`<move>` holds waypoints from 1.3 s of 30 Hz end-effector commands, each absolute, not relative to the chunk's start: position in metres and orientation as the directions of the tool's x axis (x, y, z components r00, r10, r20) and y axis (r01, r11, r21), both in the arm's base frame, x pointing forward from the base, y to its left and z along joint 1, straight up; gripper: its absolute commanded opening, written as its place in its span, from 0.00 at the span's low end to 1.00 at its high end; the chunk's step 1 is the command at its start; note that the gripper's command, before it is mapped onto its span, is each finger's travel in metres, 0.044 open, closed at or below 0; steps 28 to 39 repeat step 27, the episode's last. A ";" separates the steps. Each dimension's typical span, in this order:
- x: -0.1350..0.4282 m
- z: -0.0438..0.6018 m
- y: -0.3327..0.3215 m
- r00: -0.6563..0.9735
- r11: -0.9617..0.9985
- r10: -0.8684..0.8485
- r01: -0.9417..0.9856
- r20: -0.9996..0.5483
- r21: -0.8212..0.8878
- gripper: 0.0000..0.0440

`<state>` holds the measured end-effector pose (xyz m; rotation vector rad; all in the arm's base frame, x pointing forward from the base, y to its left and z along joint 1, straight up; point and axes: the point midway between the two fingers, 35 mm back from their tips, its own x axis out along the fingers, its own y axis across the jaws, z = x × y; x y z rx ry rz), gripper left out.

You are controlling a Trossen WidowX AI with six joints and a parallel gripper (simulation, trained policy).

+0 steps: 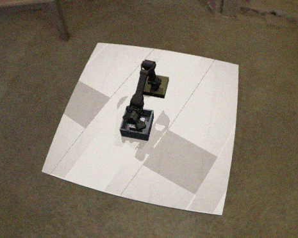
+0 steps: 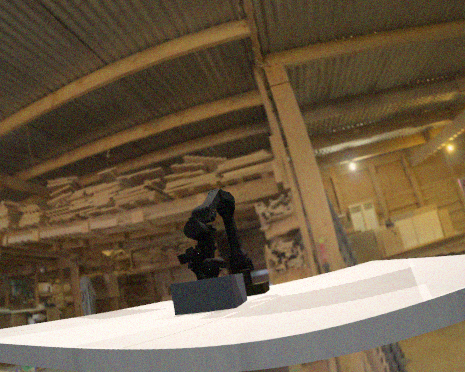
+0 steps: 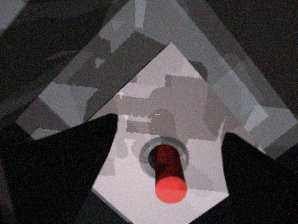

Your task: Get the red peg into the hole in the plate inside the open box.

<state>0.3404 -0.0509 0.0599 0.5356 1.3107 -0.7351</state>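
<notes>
Your gripper (image 3: 169,130) stands well open, its dark fingers apart on either side of the red peg (image 3: 170,175), holding nothing. In the wrist view, the peg's far end sits at the ringed hole in the pale plate (image 3: 185,105); its depth appears partial, though foreshortening limits certainty. Top and exterior views hide the peg but show you the arm (image 1: 140,86) (image 2: 231,235) reaching over the box (image 1: 134,134) (image 2: 209,296).
</notes>
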 end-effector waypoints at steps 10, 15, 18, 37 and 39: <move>0.393 0.092 -0.043 0.185 0.712 -0.071 0.698 -0.980 0.080 1.00; 0.411 0.107 -0.035 0.225 0.728 -0.032 0.673 -0.974 0.131 1.00; 0.420 0.115 -0.029 0.250 0.737 -0.013 0.657 -0.968 0.160 1.00; 0.422 0.116 -0.029 0.254 0.738 -0.011 0.654 -0.967 0.163 1.00; 0.422 0.116 -0.029 0.254 0.738 -0.011 0.654 -0.967 0.163 1.00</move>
